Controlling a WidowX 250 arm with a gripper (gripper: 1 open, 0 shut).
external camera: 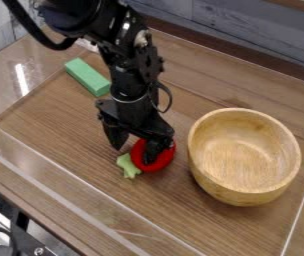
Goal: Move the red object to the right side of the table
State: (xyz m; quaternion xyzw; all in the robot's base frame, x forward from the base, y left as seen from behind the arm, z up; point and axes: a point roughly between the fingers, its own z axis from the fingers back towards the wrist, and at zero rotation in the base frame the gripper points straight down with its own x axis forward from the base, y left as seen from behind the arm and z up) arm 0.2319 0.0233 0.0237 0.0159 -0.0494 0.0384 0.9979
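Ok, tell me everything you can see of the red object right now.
The red object is a small rounded, glossy toy fruit, plastic by its look, with a light green leafy stub sticking out at its lower left end. It lies on the wood-grain table, just left of the wooden bowl; it does not touch the bowl. The gripper stands directly over it, pointing down with its jaws spread to either side, hiding the top of the fruit.

Wooden bowl (246,155), upright, at right of frame; green rectangular block (84,75) lying flat at upper left, well apart
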